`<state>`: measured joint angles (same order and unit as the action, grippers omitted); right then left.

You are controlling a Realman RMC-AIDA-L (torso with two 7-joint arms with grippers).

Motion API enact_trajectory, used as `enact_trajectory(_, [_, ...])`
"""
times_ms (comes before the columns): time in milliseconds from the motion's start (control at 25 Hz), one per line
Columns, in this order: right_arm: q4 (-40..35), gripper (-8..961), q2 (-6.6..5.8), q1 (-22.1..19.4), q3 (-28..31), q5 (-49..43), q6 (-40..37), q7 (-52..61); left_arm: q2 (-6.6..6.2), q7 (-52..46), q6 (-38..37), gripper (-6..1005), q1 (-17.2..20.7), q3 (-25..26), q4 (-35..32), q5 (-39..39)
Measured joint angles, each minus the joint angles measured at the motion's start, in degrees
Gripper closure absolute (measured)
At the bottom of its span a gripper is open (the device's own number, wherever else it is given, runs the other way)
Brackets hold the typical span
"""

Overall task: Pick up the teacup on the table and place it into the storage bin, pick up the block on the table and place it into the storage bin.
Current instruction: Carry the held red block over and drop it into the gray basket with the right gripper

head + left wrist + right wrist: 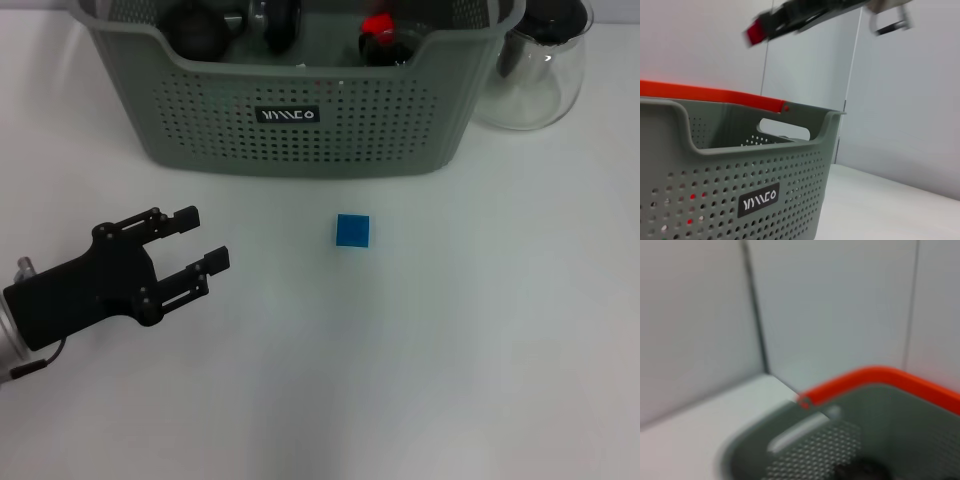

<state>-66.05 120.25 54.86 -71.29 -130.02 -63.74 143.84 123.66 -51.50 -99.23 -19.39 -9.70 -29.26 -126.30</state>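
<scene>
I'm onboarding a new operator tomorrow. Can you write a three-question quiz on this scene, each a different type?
1. True or false: the blue block lies inside the storage bin.
2. Multiple choice: the left gripper is A) shut on the block, B) open above the table, apart from the block, C) inside the bin.
3. Fill in: the clear glass jug stands beside the bin on the robot's ____ side.

Key: 1 false, it lies on the table in front of the bin; 2 B; 3 right.
</scene>
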Motion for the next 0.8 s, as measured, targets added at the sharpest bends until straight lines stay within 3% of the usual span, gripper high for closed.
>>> enact_trajectory(240, [26.93, 238, -0.22, 15.93, 0.18, -12.69, 12.43, 3.94, 0.00, 0.00, -0.11, 362, -0.21, -0.08, 0.00, -0.01])
enact_trajectory(320, [33.09, 234, -0.16, 19.20, 0.24, -16.57, 16.42, 5.58, 0.01, -0.01, -0.18, 362, -0.37, -0.12, 0.00, -0.08])
enact_trajectory(480, [36.55, 227, 0.20, 20.48, -0.23, -19.08, 20.23, 7.06, 0.14, -0.46, -0.30, 362, -0.40, -0.09, 0.00, -0.27])
enact_trajectory(800, [37.20, 213, 0.13, 19.81, -0.89, -16.75, 18.95, 6.61, 0.12, -0.60, -0.17, 362, -0.26, 0.15, 0.00, -0.14])
